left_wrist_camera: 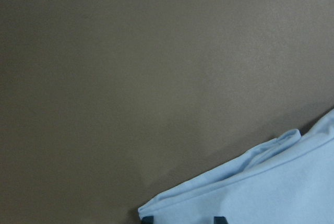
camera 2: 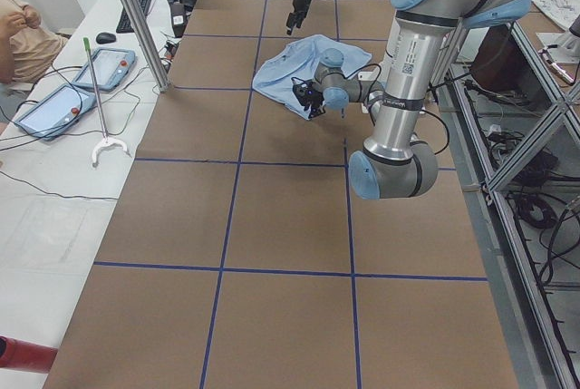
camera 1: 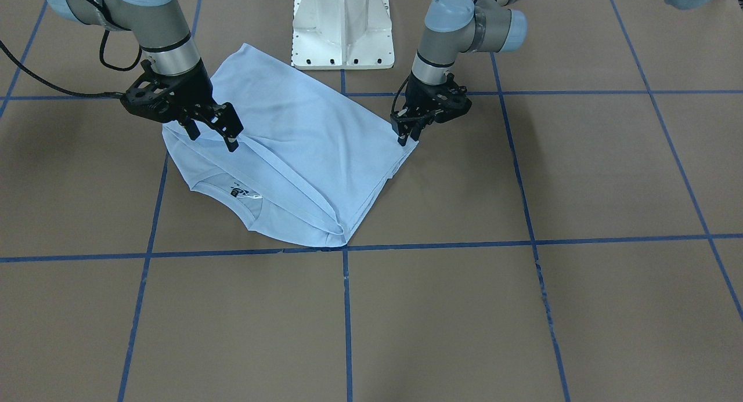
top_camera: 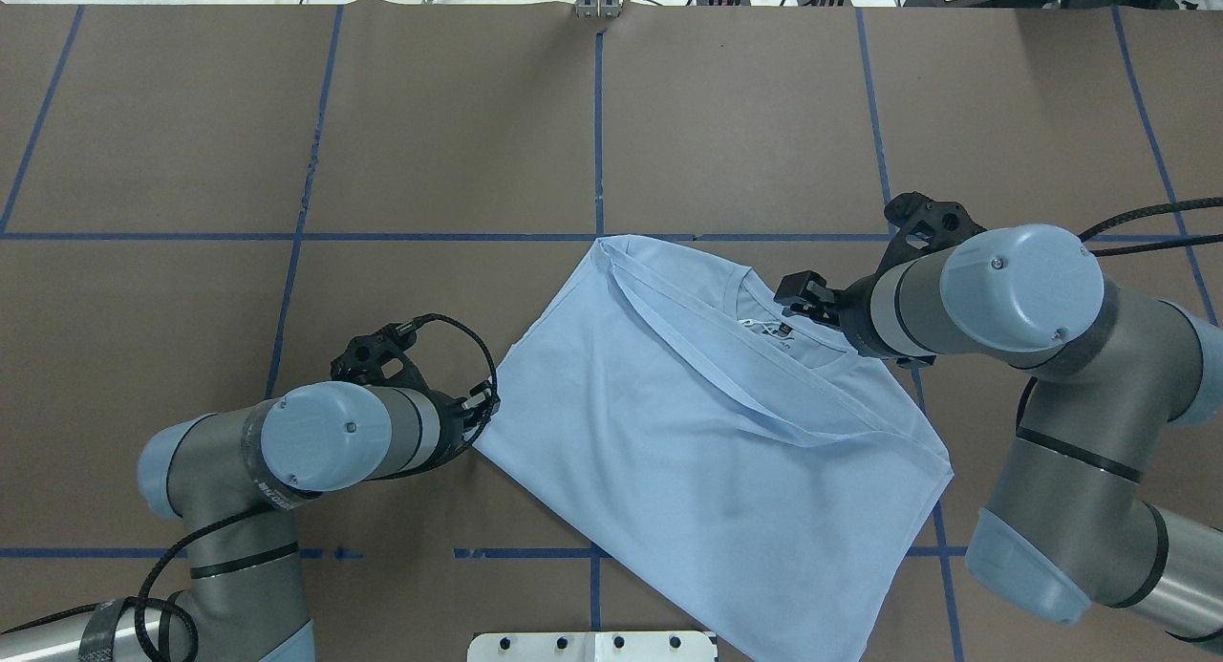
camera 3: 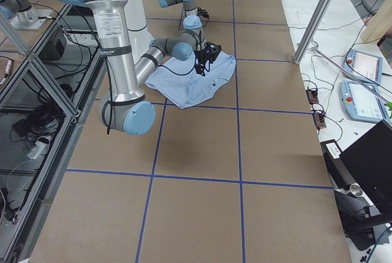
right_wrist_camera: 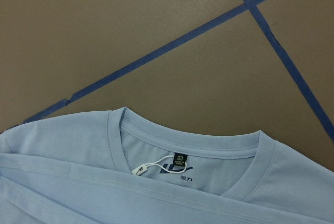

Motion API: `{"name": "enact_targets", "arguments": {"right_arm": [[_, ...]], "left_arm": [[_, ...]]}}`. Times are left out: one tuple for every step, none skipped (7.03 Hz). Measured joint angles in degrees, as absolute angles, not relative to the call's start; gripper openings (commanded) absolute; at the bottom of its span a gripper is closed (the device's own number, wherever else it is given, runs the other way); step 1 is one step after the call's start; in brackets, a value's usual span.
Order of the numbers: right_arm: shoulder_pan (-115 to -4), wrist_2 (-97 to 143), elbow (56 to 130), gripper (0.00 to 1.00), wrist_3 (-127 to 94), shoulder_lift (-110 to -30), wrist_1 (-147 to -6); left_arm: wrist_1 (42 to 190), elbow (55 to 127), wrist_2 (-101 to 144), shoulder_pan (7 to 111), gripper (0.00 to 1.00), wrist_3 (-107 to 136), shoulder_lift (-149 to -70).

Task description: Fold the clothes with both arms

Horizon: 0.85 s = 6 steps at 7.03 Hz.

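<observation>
The light blue T-shirt (camera 1: 307,141) lies folded on the brown table, also in the overhead view (top_camera: 707,433). Its collar and black neck label (right_wrist_camera: 180,158) face up; the palm print is hidden. My left gripper (camera 1: 407,135) is low at the shirt's side corner (left_wrist_camera: 271,192). Its fingertips (left_wrist_camera: 147,219) stand a little apart with the cloth edge between them. My right gripper (camera 1: 213,136) is open well above the shirt beside the collar, holding nothing. In the overhead view the left gripper (top_camera: 487,406) is at the shirt's left corner and the right gripper (top_camera: 801,294) is by the collar.
The white pedestal base (camera 1: 342,31) stands just behind the shirt. Blue tape lines (camera 1: 346,309) grid the brown table top. A white side bench with tablets (camera 2: 100,72) and cables runs along the table's far side.
</observation>
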State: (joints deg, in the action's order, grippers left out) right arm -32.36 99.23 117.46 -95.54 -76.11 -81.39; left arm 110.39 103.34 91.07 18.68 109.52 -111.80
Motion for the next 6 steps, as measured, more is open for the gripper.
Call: {"name": "enact_targets", "arguments": {"right_arm": [[-32.39,99.25,117.30,1.00,-95.59,-75.77,-81.39],[-32.45,99.29,117.23,1.00,-95.64,-75.46,-81.40],[-32.48,99.31,117.19,1.00,-95.68,-75.21,-81.44],[-32.50,99.31,117.18,1.00,-95.70,-75.11,-81.46],[-32.54,99.33,117.16,1.00,-95.71,-75.09,-81.47],[-32.56,99.37,117.16,1.00,-95.71,-75.07,-81.47]], "left_arm": [[110.32,103.34,91.06,18.71,0.49,109.46,-111.84],[109.44,103.51,91.06,18.71,0.49,109.43,-111.92],[107.62,103.80,91.05,18.72,0.49,109.45,-112.23],[106.33,103.99,91.05,18.72,0.49,109.48,-112.61],[105.76,104.03,91.05,18.72,0.49,109.50,-112.77],[105.52,103.99,91.07,18.72,0.49,109.51,-112.82]]}}
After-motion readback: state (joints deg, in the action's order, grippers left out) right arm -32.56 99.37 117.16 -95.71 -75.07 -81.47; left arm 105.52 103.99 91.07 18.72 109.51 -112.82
